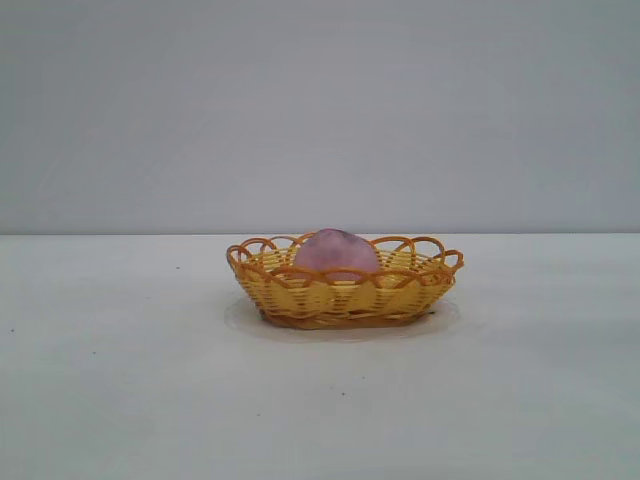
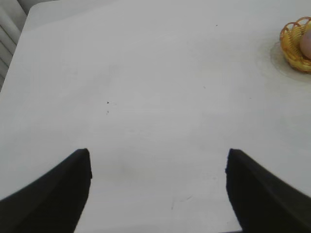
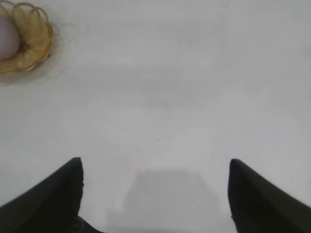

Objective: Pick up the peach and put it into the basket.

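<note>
The pale pink-mauve peach (image 1: 336, 251) lies inside the yellow wicker basket (image 1: 300, 297) with its orange looped rim, at the middle of the table. From the left wrist, the basket (image 2: 291, 44) and a sliver of the peach (image 2: 306, 43) show far off at the picture's edge. The right wrist view has the basket (image 3: 34, 34) and the peach (image 3: 8, 41) far off too. My left gripper (image 2: 158, 158) is open over bare table, with nothing between its fingers. Held well away from the basket, my right gripper (image 3: 155, 165) is also open and empty. Neither arm shows in the exterior view.
The white table (image 1: 120, 380) spreads wide around the basket on every side. Its far edge and a corner (image 2: 34, 9) appear in the left wrist view, with a ribbed surface beyond it. A plain grey wall stands behind the table.
</note>
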Available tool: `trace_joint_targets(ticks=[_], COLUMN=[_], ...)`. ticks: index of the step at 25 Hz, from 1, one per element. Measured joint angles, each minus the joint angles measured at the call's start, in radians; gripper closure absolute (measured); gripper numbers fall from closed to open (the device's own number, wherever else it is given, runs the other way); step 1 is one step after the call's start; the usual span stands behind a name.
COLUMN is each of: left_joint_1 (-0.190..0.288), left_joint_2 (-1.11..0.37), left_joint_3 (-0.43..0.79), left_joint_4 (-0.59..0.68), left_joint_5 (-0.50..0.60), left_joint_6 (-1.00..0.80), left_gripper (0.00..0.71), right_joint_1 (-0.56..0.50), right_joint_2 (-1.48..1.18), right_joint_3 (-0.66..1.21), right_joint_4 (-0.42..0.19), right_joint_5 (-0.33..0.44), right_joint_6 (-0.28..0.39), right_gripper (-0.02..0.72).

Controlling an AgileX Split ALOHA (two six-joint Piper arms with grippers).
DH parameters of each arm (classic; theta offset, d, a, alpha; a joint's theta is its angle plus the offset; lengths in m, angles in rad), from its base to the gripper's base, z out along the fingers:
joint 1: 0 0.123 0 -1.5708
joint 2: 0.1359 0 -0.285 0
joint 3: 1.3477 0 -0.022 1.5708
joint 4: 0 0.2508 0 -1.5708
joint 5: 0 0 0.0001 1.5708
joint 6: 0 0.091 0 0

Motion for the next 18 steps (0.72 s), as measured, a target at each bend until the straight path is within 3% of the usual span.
trace_joint_targets(ticks=[9, 18], left_joint_1=[0.0, 0.0], left_joint_2=[0.0, 0.0], left_joint_3=[0.0, 0.0], left_joint_4=[0.0, 0.0], left_joint_5=[0.0, 0.0], left_joint_6=[0.0, 0.0], left_gripper=[0.176, 0.176], right_joint_1=[0.0, 0.0], right_joint_2=[-0.301, -0.506], right_joint_3=[0.196, 0.204], right_joint_4=[-0.015, -0.019], right_joint_5=[0.027, 0.031], right_joint_6=[0.022, 0.024], right_gripper=[0.183, 0.183])
